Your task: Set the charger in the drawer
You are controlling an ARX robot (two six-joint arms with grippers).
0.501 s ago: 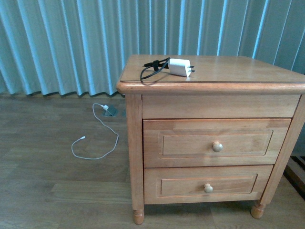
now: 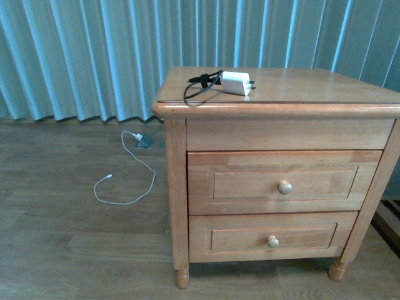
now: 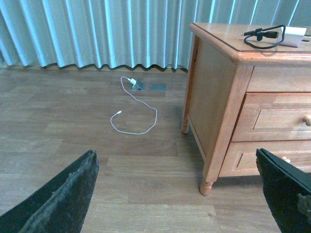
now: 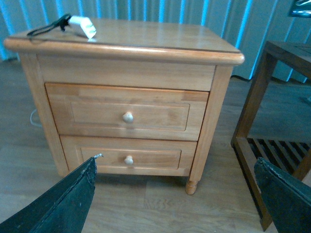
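The charger [image 2: 236, 83], a small white brick with its coiled black cable [image 2: 201, 87] beside it, lies on the nightstand's top [image 2: 300, 84] near the front left corner. It also shows as the charger [image 3: 294, 36] in the left wrist view and the charger [image 4: 82, 25] in the right wrist view. The drawer [image 2: 284, 184], the upper one with a round pale knob [image 2: 285, 187], is shut; drawer [image 4: 127, 114]. Neither arm appears in the front view. My left gripper [image 3: 177, 194] hangs open above the floor left of the nightstand. My right gripper [image 4: 175, 194] is open in front of the nightstand, holding nothing.
The shorter lower drawer [image 2: 273, 237] is shut too. A thin white cable [image 2: 128, 181] with a small adapter lies on the wood floor to the left. Blue-green curtains [image 2: 81, 56] hang behind. A dark wooden slatted rack [image 4: 272, 121] stands to the right of the nightstand.
The nightstand sits slightly higher in the front view than half a second ago, so the camera has shifted a little. Charger and drawers have not moved.
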